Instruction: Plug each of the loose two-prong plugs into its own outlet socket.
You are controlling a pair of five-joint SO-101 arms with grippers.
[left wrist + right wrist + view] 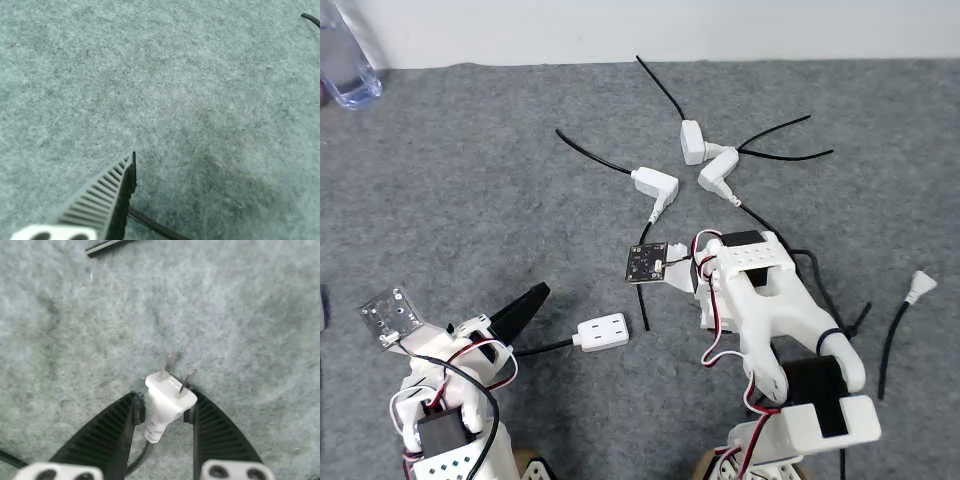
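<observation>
The right gripper (165, 405) is partly open around a white moulded two-prong plug (169, 399). Its black ribbed fingers (107, 435) stand on both sides of the plug body, and the two flat metal prongs (172, 361) point away from the wrist over the fibrous grey felt mat (470, 190). The white rectangular outlet block (602, 332), with a slotted face and a black cord, lies on the mat near the left gripper (525, 308), which is fully open. Three white plugs joined to outlet sockets on thin black leads lie farther up the mat. A straight plug (920, 287) lies well apart, near the high view's right edge.
</observation>
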